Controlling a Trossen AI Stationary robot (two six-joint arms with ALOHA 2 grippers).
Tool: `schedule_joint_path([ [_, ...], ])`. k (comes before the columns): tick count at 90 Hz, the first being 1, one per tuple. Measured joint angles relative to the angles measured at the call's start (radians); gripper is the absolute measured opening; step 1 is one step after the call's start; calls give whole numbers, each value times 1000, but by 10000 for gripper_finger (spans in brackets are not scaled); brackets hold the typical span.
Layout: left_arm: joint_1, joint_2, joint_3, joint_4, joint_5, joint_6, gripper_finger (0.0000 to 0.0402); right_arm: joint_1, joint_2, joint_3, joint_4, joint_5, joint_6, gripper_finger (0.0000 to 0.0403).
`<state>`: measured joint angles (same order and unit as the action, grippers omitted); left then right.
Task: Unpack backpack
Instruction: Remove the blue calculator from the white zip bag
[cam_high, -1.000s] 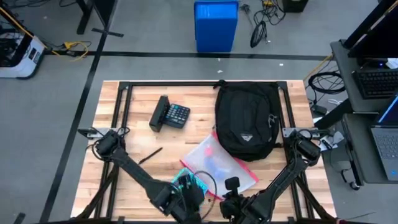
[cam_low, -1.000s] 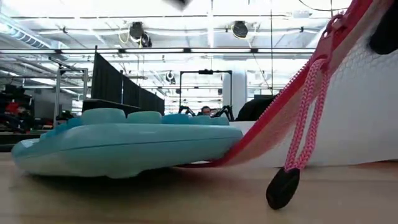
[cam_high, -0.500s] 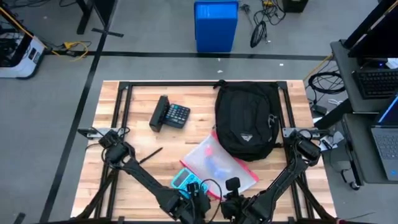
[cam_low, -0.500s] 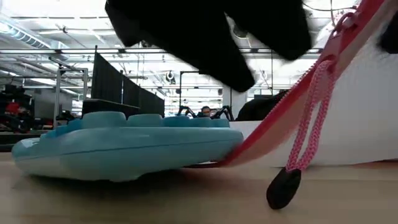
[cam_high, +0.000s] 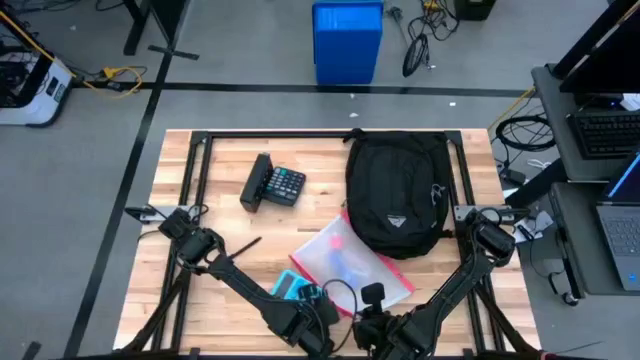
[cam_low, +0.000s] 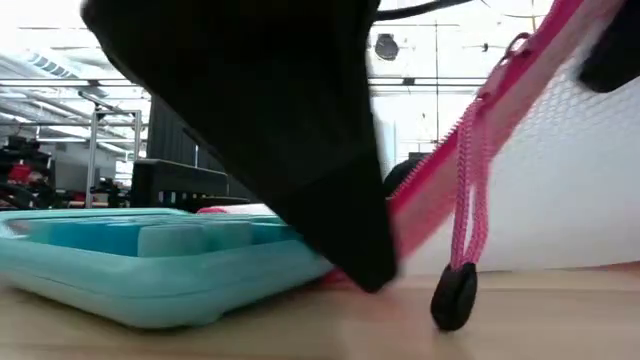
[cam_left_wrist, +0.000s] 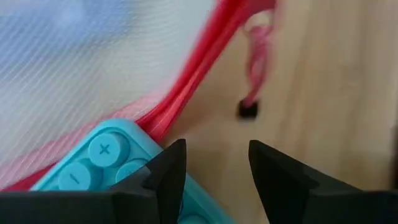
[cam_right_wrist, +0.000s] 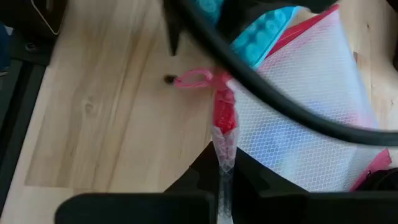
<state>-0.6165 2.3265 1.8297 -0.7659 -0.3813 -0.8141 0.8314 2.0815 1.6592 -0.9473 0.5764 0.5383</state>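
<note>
The black backpack (cam_high: 395, 195) lies flat at the table's far right, with no gripper on it. Near the front edge, a white mesh pouch (cam_high: 345, 255) with a red zipper lies partly under one end of a teal calculator (cam_high: 291, 287). My left gripper (cam_left_wrist: 214, 171) is open and points down. One finger (cam_left_wrist: 165, 177) is over the calculator's corner and the other stands over bare wood. My right gripper (cam_right_wrist: 222, 180) is shut on the pouch. The zipper's pink cord pull (cam_low: 455, 295) hangs down to the table. My left gripper comes from above at the teal calculator's end (cam_low: 300, 265) beside the pouch, and one finger (cam_low: 330, 180) reaches down to table level there. I cannot tell whether it touches the calculator. My right gripper pinches the pouch's near edge by the zipper's end (cam_right_wrist: 224, 146) between its two fingers. That edge is raised while the pouch's far part lies on the table.
A black calculator (cam_high: 275, 185) lies at the far left of the table, and a dark pen (cam_high: 243, 249) lies nearer the middle. Bare wood lies to the left of the teal calculator. A blue bin (cam_high: 347, 40) stands on the floor beyond the far edge.
My left gripper has come down and toward the table's right edge, to the teal calculator's end by the pouch. The calculator has shifted a little toward the left edge, and its top now shows in the low view. The pouch's raised edge stands steeper.
</note>
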Motion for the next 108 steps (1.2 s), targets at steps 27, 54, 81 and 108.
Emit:
schedule_joint_path([
  [27, 1, -2, -4, -306, -37, -173, 163, 10, 0, 0, -8, -8, 2, 0],
  [54, -11, 1, -7, -584, -6, -292, 163, 8, 0, 0, -9, -7, 4, 0],
  [81, -54, 3, 4, -652, 3, -381, 163, 8, 0, 0, -11, -6, 8, 0],
  [108, -93, -2, 151, -652, -95, -354, 164, 6, 0, 0, -17, -4, 26, 0],
])
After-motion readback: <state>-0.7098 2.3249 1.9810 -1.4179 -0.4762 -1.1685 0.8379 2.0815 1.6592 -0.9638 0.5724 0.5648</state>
